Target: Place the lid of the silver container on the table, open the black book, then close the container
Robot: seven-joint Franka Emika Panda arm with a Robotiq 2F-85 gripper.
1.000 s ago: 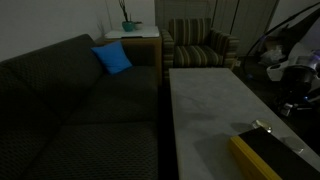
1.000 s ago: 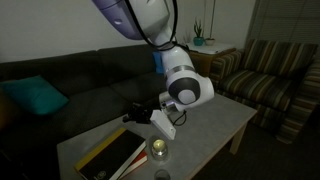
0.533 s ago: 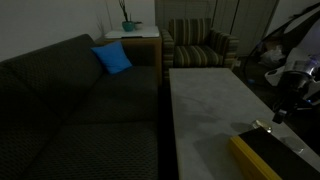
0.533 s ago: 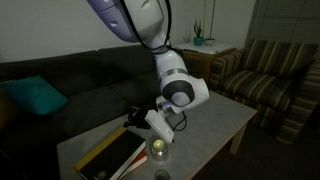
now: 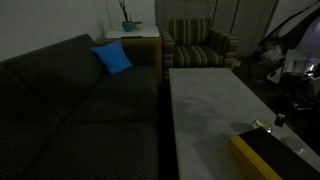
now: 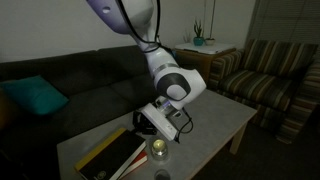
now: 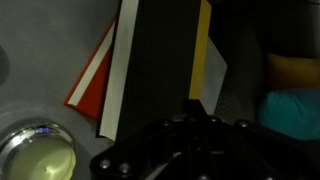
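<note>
Hovering above the black book (image 7: 160, 60), the gripper (image 6: 142, 123) faces its yellow edge, apparently to lift the cover; the fingers are closed. The silver container (image 6: 158, 150) stands uncovered beside the book on the table (image 6: 215, 125).

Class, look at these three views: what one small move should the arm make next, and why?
Probably ease the end effector down toward a long cover edge of the black book, ready to lift it open. The silver container already looks uncovered, showing a pale inside, while the book lies closed just below the end effector in the wrist view.
</note>
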